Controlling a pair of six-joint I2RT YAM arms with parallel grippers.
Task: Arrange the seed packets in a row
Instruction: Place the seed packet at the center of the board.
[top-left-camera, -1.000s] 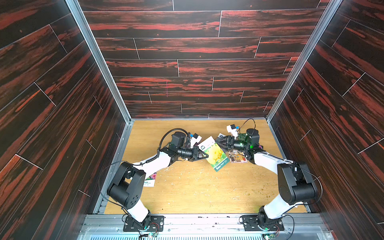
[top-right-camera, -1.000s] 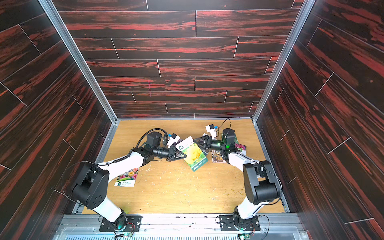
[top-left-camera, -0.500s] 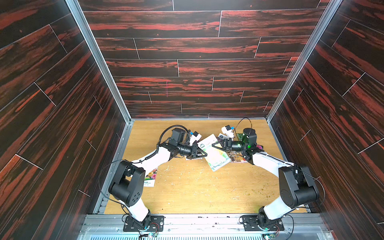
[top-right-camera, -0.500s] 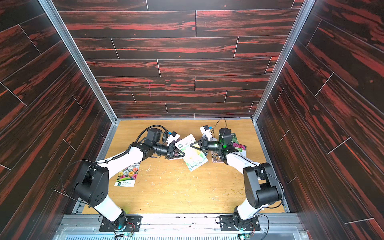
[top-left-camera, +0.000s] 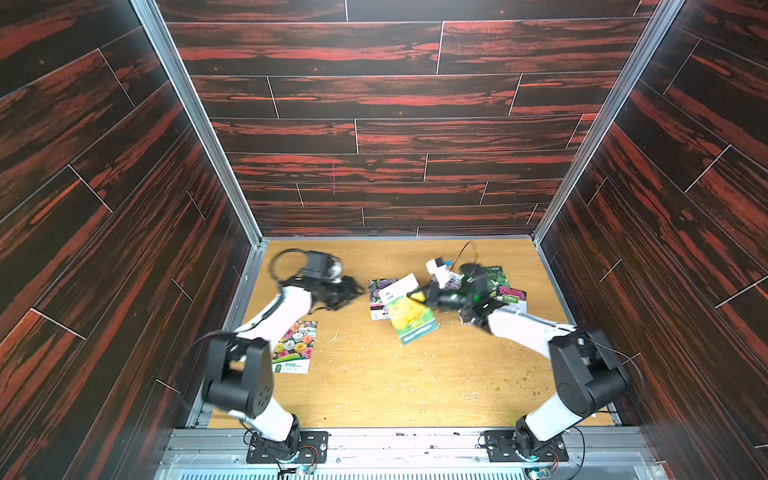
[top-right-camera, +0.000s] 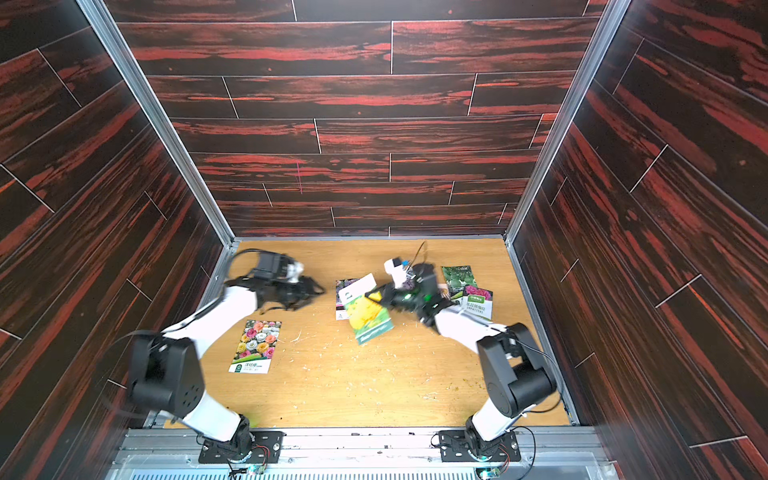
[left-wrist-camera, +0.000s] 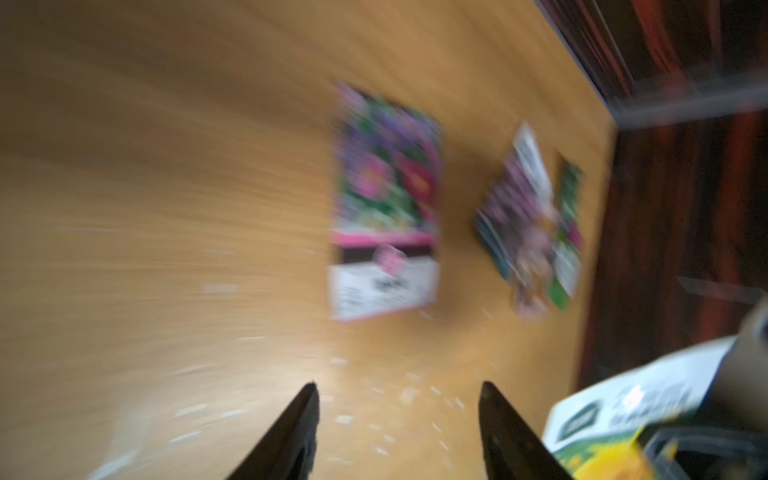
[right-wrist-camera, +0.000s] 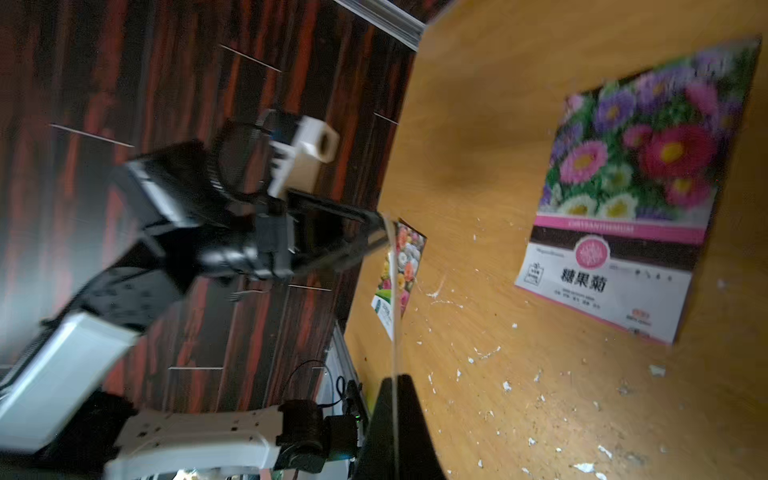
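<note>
Yellow-bloom packet (top-left-camera: 409, 318) pinched edge-on between closed fingers of R gripper (top-left-camera: 420, 297); L gripper (left-wrist-camera: 398, 388) spread, apparently empty (blur).

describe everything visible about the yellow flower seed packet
The yellow flower packet is a flat, glossy rectangle: white band with a dark green logo at one end, a big yellow bloom in the middle, a green strip at the other. The right gripper is shut on its edge near the white end; nothing else visibly touches it. It hangs tilted, apparently clear of the table, hiding part of the purple aster packet in both top views. The right wrist view shows it edge-on, a thin line.
</note>
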